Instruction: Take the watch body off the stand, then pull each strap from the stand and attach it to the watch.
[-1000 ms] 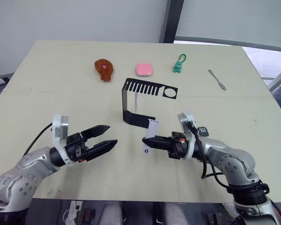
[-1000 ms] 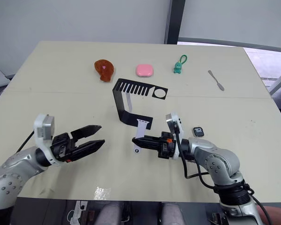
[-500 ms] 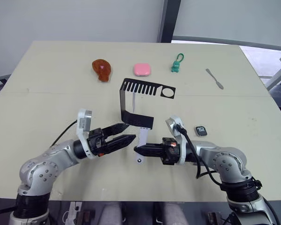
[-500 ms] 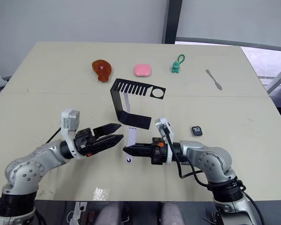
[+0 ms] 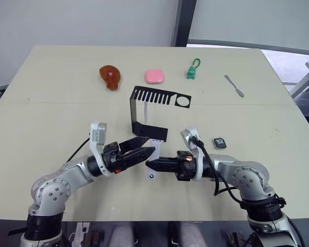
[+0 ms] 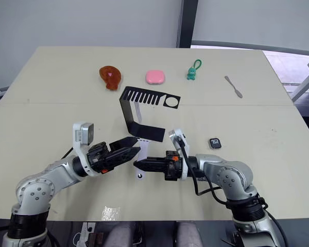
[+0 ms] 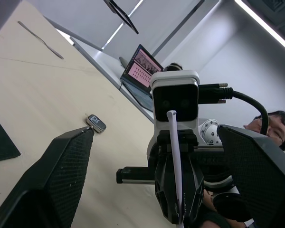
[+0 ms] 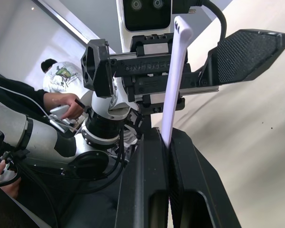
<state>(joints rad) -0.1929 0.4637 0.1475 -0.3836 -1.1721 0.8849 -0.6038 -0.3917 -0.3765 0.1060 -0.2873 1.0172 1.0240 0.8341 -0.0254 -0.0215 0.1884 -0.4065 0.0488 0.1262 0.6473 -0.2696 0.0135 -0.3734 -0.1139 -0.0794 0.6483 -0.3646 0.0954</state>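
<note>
A: Black bent sheet-metal stand (image 5: 150, 114), finish?
B: Matt. Pale smooth rubbery strap (image 8: 173, 80); textured black plastic finger pads (image 7: 61, 180).
A: Tbl?
B: Beige matt table top (image 5: 51, 113); grey metal spatula-like tool (image 5: 234, 85).

- The digits on the watch body (image 5: 220, 143), beyond the right gripper (image 5: 149, 164), are too small to be read.
- The strap (image 8: 173, 76) is hidden where it passes between the right gripper's closed fingers (image 8: 190, 185).
- The second strap (image 5: 145, 112) is partly covered by the stand (image 5: 139, 121).
</note>
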